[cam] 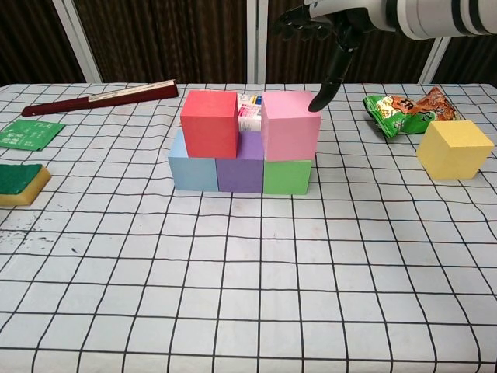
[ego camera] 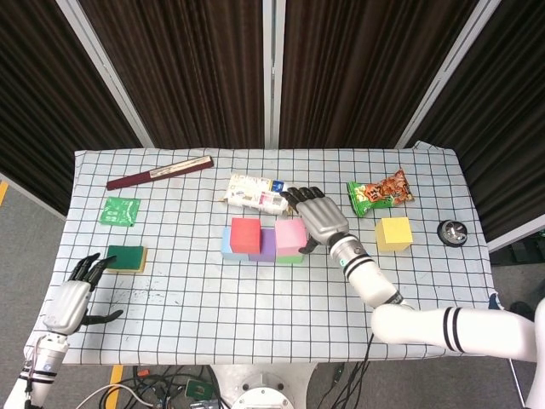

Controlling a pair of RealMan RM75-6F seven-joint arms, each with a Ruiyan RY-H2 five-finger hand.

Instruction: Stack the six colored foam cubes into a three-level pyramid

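Stack status: bottom row of 3 on the surface [cam: 233, 311], left to right light blue cube [cam: 191, 165], purple cube [cam: 241, 168], green cube [cam: 287, 175], sides touching. Level 2 has 2: red cube [cam: 210, 122] sits over the blue/purple seam, pink cube [cam: 290, 123] sits mostly on green, overhanging slightly toward purple; gap between red and pink, they don't touch. Yellow cube [cam: 455, 149] is loose on the surface well to the right of the stack, tilted corner-on to the chest camera. Right robot hand [ego camera: 318, 216] is just right of and behind the pink cube, fingers spread, holding nothing; in chest view one fingertip [cam: 317, 101] points down at the pink cube's top right back corner, cannot tell if it touches or is a hair off. Left robot hand [ego camera: 71, 300] hangs over the near left corner of the surface, fingers apart, holding nothing, well apart from all cubes. Other items: white carton [ego camera: 251, 192] lying flat right behind the stack, visible through the red/pink gap in chest view; snack bag [cam: 404, 105] behind the yellow cube; dark red folded fan [ego camera: 160, 172] at far left; green packet [ego camera: 119, 210] and green sponge [ego camera: 126, 257] along the left side; small black round item [ego camera: 451, 232] at the right edge.
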